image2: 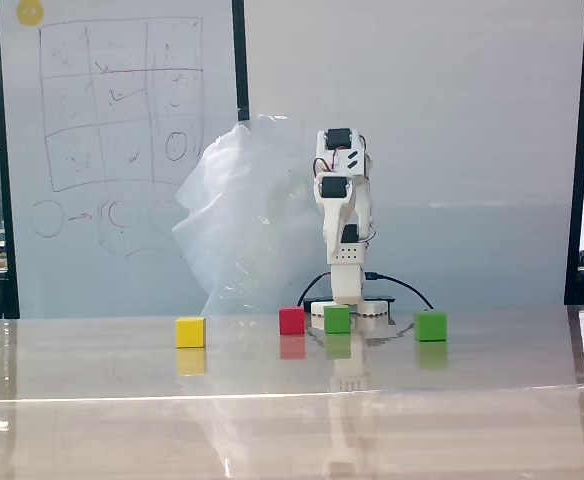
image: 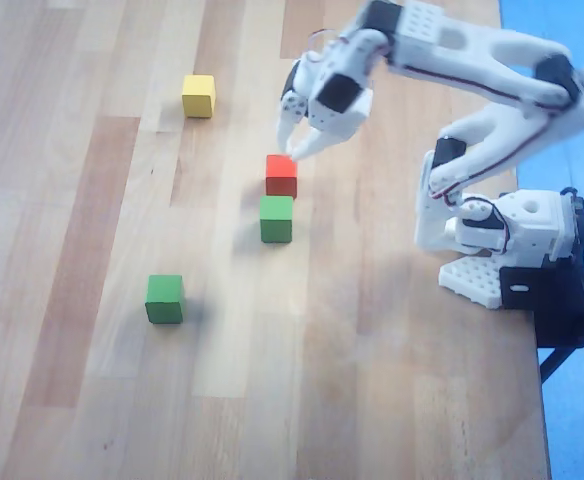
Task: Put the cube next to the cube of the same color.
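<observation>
Overhead view: gripper [image: 294, 150] hung empty, fingers slightly parted, above the red cube [image: 281, 175] at upper centre. One green cube [image: 276, 219] lay just below red; its twin [image: 164, 298] sat lower left, well apart. Risk: descending here would likely grasp red instead.

The overhead view was evenly and brightly lit, slightly soft in focus, with faint short shadows falling to the left of the red cube [image: 281, 174] and the nearer green cube [image: 276, 219] on the wooden table [image: 92, 400]. The fixed view was dimmer and hazier, its glossy tabletop [image2: 292, 420] mirroring the cubes and carrying a pale streak of glare across the foreground. Behind, the whiteboard [image2: 112, 150] looked washed and low in contrast, and the crumpled plastic sheet [image2: 242, 220] caught diffuse light.
</observation>
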Robot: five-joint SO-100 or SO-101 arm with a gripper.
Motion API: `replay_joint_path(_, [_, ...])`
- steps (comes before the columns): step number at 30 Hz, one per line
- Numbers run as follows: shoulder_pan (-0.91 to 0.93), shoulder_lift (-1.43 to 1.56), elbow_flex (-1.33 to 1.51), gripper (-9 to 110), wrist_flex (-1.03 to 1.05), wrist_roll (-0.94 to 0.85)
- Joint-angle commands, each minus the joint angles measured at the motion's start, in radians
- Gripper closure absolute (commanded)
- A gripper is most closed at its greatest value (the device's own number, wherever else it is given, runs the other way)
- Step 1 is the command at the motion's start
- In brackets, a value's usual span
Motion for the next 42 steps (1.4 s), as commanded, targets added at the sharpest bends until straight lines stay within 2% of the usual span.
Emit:
replay_joint_path(1, [-0.011,-0.123,-0.175,95,0.110,-0.029])
replay_joint_path(6, [-0.011,-0.192,-0.247,77,0.190,-0.135])
replay_joint_path(11, [-0.009,-0.244,-0.252,66,0.204,-0.212])
replay_joint_path(28, [-0.008,-0.655,-0.380,71,0.112,-0.219])
replay_joint_path(42, [0.000,-0.821,-0.388,72,0.046,-0.212])
